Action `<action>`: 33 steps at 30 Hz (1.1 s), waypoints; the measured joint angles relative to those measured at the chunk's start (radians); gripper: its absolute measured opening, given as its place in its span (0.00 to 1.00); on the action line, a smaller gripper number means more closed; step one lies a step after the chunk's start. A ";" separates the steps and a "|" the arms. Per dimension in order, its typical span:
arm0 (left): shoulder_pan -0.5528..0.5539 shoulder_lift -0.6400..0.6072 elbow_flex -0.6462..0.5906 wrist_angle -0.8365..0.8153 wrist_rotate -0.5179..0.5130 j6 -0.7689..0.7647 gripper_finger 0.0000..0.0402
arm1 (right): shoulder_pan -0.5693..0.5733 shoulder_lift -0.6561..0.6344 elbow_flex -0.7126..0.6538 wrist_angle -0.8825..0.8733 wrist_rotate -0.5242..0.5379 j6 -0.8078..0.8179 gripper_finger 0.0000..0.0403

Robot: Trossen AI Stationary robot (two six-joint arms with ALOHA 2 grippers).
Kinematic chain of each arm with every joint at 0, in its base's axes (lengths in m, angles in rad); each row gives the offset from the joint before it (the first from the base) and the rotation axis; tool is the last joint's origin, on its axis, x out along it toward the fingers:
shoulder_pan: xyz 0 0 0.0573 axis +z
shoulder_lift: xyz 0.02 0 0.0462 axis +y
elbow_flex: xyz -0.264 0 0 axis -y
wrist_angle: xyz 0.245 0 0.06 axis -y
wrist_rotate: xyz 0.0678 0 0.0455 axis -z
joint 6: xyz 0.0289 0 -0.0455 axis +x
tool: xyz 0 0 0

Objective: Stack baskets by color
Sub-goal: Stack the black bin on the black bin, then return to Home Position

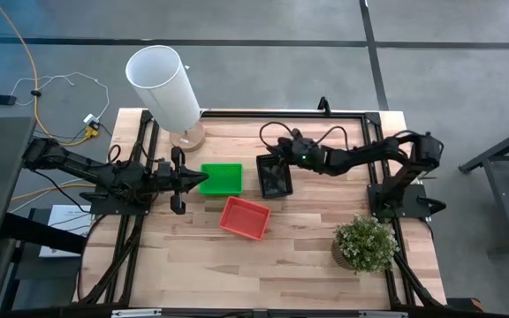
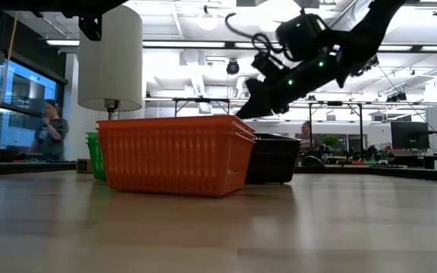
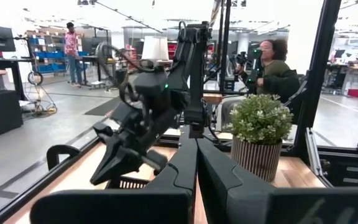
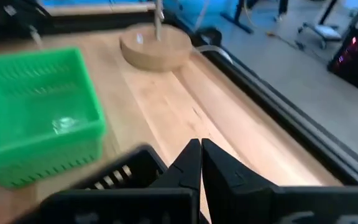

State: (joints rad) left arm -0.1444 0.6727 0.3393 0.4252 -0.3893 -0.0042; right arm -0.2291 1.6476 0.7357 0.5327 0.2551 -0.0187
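A green basket [image 1: 224,179], a black basket [image 1: 275,177] and a red basket [image 1: 245,218] rest on their bottoms mid-table. The red basket [image 2: 174,155] stands nearest in the low view, with stepped rims at its right end, and the black basket [image 2: 273,158] is behind it. My right gripper [image 1: 274,162] is shut and slants down over the black basket's far end [image 4: 126,171]; in the low view its tip [image 2: 243,112] hangs clear above the baskets. My left gripper [image 1: 203,181] is shut and level at the green basket's left edge, with nothing between its fingers [image 3: 196,149].
A tall white cylinder [image 1: 162,81] on a round wooden base [image 1: 186,135] stands at the far left of the table. A potted plant [image 1: 365,243] stands at the near right. People show in the room beyond the table. Bare wood lies along the near edge.
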 joint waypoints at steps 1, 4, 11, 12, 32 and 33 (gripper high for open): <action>0.000 0.000 0.000 0.000 0.000 -0.001 0.00 | -0.001 0.010 0.005 -0.015 0.007 0.007 0.00; 0.000 0.000 0.000 -0.001 0.000 -0.001 0.00 | 0.000 0.029 0.010 -0.059 0.034 0.015 0.00; 0.000 0.000 0.000 -0.001 0.000 -0.006 0.00 | -0.006 0.055 0.011 -0.134 0.060 0.036 0.00; 0.000 0.000 0.000 -0.001 0.000 -0.010 0.00 | -0.006 0.055 0.011 -0.132 0.060 0.041 0.00; -0.001 -0.051 0.001 -0.112 -0.019 -0.024 0.00 | 0.119 -0.696 -0.439 -0.100 -0.027 0.069 0.00; 0.000 -0.051 0.001 -0.112 -0.029 -0.018 0.00 | 0.130 -0.742 -0.465 -0.060 -0.042 0.071 0.00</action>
State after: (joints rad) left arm -0.1448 0.6214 0.3405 0.3128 -0.4187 -0.0218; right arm -0.0991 0.9057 0.2707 0.4725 0.2128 0.0525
